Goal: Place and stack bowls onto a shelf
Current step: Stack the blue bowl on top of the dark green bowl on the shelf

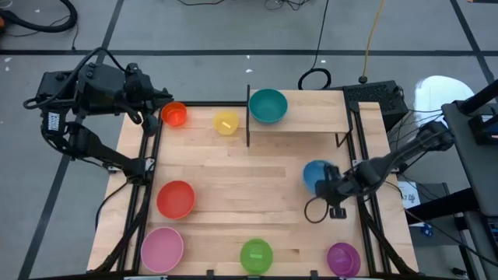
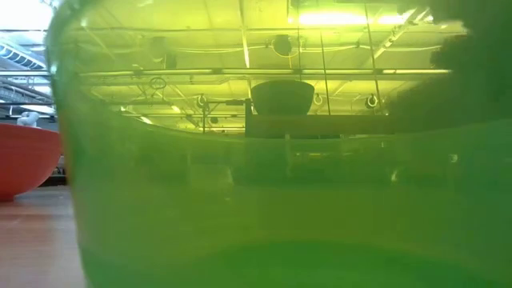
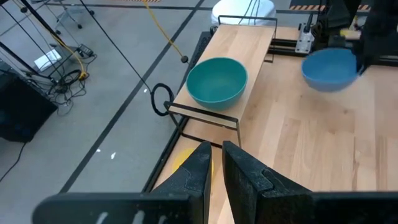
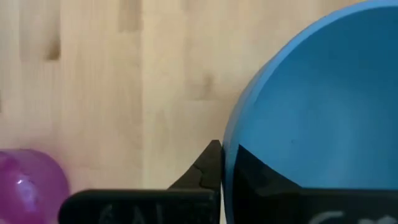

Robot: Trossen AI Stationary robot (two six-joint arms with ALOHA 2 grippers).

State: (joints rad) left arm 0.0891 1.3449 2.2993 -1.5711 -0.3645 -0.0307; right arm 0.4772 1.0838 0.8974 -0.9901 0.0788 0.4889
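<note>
The counter (image 1: 233, 167) fills most of the overhead frame, and the shelf (image 1: 311, 117) sits along its upper edge, right of centre, a small wood board on thin black supports. One teal bowl (image 1: 268, 106) already stands at the shelf's left end. The other bowls are spread about: the pink bowl (image 1: 162, 250) at lower left, the red bowl (image 1: 176, 199) just above it, the green bowl (image 1: 256, 255) at bottom centre, the purple bowl (image 1: 343, 259) at lower right, and the small orange bowl (image 1: 174, 115) and yellow bowl (image 1: 226, 123) at upper left. The right pincer (image 1: 331, 185) is right of centre, below the shelf, and it grips the blue bowl (image 1: 315, 175) by the rim, one finger inside the wall and one outside. From the left arm's camera that bowl appears to hang clear of the wood. The left pincer (image 3: 214, 163) waits at the upper left corner near the orange bowl, its fingers narrow and holding nothing. These bowls look like light, stiff plastic with smooth walls, so I would guess a pinch on the rim is the only sensible hold, and a slick one; the bowl could swing or slip if moved sharply. Nesting it into the teal bowl should want a level, gentle descent.
</note>
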